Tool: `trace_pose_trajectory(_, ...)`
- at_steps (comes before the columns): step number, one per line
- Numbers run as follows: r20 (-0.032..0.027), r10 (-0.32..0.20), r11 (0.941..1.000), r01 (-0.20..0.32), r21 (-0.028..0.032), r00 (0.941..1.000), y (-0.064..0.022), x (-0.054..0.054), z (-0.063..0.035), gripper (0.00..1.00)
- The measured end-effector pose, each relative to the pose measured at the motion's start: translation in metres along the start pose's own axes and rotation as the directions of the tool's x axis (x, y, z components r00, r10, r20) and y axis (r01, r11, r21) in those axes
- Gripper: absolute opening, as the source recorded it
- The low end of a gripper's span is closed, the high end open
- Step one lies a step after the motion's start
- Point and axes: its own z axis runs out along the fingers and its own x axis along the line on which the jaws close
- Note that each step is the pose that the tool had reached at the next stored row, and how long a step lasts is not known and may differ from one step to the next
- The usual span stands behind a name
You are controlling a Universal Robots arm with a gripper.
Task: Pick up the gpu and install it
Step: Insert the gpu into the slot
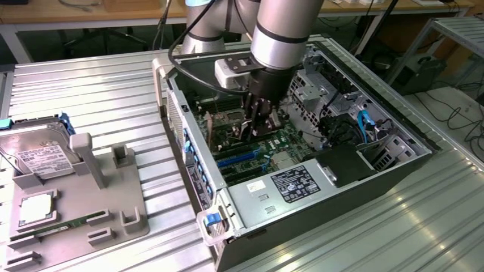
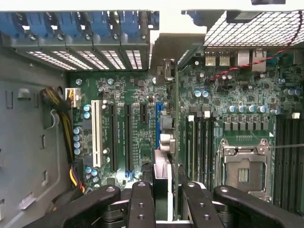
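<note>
The gripper (image 2: 161,199) sat closest to the wrist camera, its black fingers (image 2: 142,204) clamped on the gpu (image 2: 167,142), which it held edge-on so that the card showed as a thin green strip running from between the fingers toward the case's back wall. The card stood upright over the motherboard (image 2: 133,95), off to the processor side of the blue expansion slot (image 2: 158,126) beside the black and white slots. Its silver end bracket (image 2: 167,45) reached up against the row of rear slot openings with their blue retainers (image 2: 71,23). On the other side of the card lay the bare processor socket (image 2: 243,171) with its metal frame.

In the exterior view the arm (image 1: 284,28) reached down into the open computer case (image 1: 226,187), which lay on its side on the ribbed metal table (image 1: 90,96), and the gripper (image 1: 257,127) hung low over the motherboard (image 1: 257,148). Well apart from the case, toward the exterior view's left, a grey parts holder (image 1: 83,209) carried a hard drive (image 1: 42,156) with a white label and a narrow green memory stick (image 1: 64,224).
</note>
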Motion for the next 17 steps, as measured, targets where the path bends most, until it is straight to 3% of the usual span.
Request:
trace_pose_trajectory(5, 0.0003, 0.000, 1.0000, 0.000, -0.0037, 1.0000, 0.0011, 0.002, 0.0042, 0.28)
trace_pose_trajectory(17, 0.0004, -0.001, 1.0000, 0.001, -0.0043, 1.0000, 0.0051, 0.004, 0.0294, 0.28)
